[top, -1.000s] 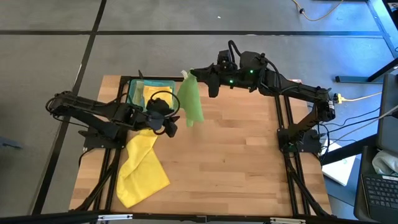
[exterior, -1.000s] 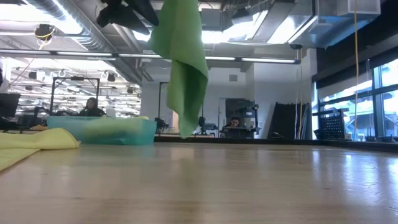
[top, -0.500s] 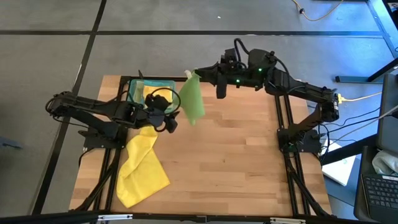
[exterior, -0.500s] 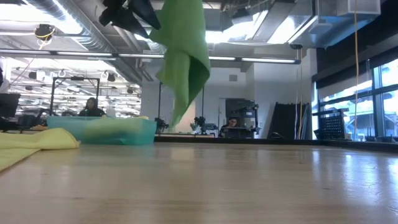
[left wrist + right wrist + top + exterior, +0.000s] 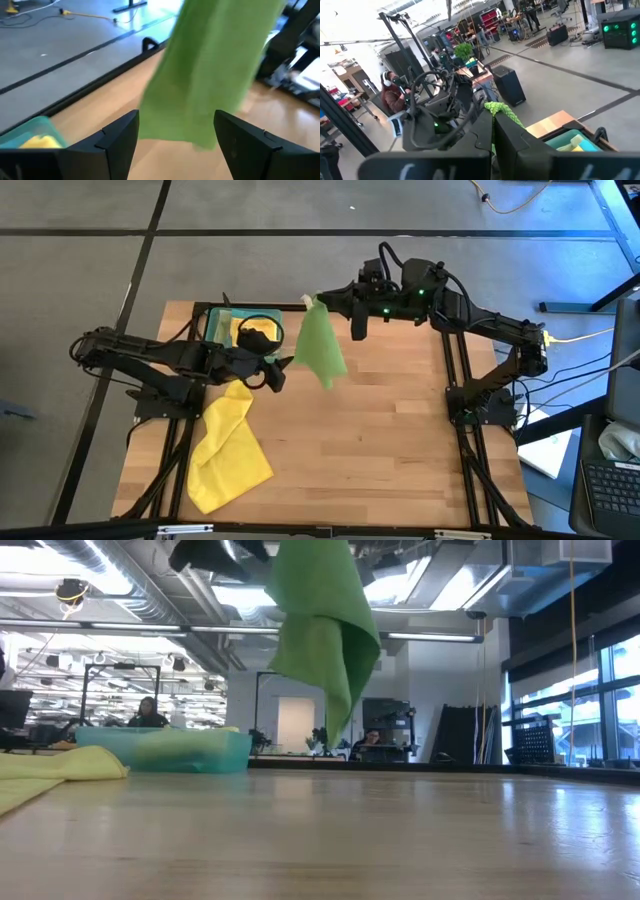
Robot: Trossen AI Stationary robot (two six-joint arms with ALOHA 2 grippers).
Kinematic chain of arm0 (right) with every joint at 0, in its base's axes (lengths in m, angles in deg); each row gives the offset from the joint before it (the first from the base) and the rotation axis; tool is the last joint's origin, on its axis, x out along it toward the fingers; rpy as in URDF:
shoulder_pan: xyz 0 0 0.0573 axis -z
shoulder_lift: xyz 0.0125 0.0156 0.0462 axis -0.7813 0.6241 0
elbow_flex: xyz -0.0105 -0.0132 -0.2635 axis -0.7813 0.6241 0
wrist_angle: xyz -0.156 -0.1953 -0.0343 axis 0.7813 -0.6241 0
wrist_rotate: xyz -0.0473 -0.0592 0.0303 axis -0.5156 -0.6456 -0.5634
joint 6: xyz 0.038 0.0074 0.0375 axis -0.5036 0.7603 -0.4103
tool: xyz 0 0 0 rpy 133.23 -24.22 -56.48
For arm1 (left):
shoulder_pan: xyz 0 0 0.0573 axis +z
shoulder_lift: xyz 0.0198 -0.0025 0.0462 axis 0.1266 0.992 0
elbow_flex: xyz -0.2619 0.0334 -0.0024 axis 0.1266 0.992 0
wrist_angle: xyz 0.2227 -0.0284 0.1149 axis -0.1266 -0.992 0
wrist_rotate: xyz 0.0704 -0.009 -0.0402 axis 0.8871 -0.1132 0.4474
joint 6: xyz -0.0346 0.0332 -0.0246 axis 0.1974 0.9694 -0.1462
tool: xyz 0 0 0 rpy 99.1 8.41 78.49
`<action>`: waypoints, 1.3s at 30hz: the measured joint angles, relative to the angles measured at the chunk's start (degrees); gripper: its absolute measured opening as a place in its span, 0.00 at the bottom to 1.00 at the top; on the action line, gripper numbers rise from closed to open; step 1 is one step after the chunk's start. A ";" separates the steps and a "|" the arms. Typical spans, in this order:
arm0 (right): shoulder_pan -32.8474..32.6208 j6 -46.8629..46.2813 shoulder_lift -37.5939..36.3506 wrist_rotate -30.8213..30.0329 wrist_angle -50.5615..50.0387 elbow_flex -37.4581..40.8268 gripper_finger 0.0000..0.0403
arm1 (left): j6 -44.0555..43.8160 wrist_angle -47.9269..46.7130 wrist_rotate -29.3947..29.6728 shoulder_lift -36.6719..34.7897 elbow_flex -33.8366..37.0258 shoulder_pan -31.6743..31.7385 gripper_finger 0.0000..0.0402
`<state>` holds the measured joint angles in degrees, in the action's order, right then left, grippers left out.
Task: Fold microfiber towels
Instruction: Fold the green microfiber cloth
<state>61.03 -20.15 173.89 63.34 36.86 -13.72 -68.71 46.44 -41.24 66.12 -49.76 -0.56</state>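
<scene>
one bright green towel [image 5: 321, 350] hangs in the air near the tabletop's [image 5: 380, 430] far edge, pinched at its top corner by the right gripper [image 5: 312, 299]. the left gripper [image 5: 285, 362], jaws spread and empty, hovers just beside the hanging cloth. a yellow towel [image 5: 226, 448] lies by the left edge.

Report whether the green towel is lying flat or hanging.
Hanging. The green towel dangles bunched from the right end effector, its lower end above the table in the low view.
</scene>
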 joint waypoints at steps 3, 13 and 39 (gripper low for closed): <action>0.00 0.22 0.00 -0.02 0.04 0.00 0.02 | 0.14 3.42 0.10 0.01 0.00 -0.63 0.62; 0.00 0.24 0.00 0.00 0.41 0.00 0.02 | 0.34 -0.36 0.02 1.46 -0.04 1.30 0.62; 0.11 1.94 0.00 -0.48 -0.51 0.02 0.02 | -2.94 -1.08 -9.65 4.09 0.04 4.06 0.02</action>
<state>61.15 -18.21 173.89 62.86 36.35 -13.70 -71.65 45.36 -50.89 70.21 -49.72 3.50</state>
